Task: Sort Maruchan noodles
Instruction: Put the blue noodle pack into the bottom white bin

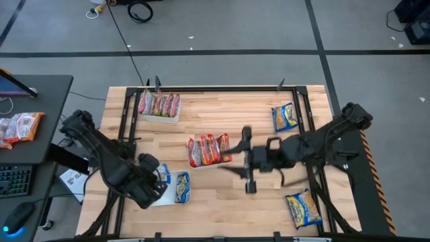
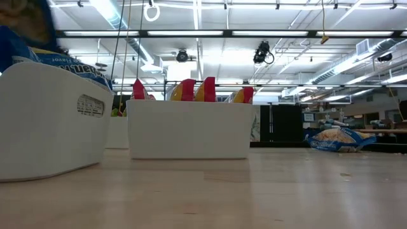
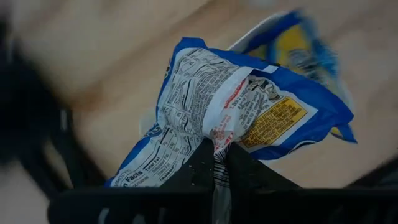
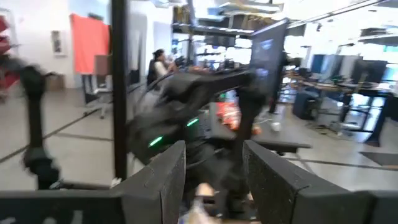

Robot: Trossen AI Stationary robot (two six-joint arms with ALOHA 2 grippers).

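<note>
My left gripper is shut on a blue-and-yellow noodle packet, whose printed back faces the wrist camera. It hovers over the near-left white tray, where another blue packet lies. My right gripper hangs level over the table's middle, pointing left beside the middle tray of red packets. It is open, with nothing between its fingers. Two blue-and-yellow packets lie flat on the table at the right. My left gripper pinches a crumpled fold on the packet's back, near the middle seam, between its two fingertips. The fingers come from above, pointing steeply down. The packet hangs below them over the tray; whether its lower end touches the tray I cannot tell.
A third white tray with pink-and-green packets stands at the far left. A dark frame rail runs along the table's far side. More packets lie on the desk left of the table. Bare wood shows along the near edge at the centre.
</note>
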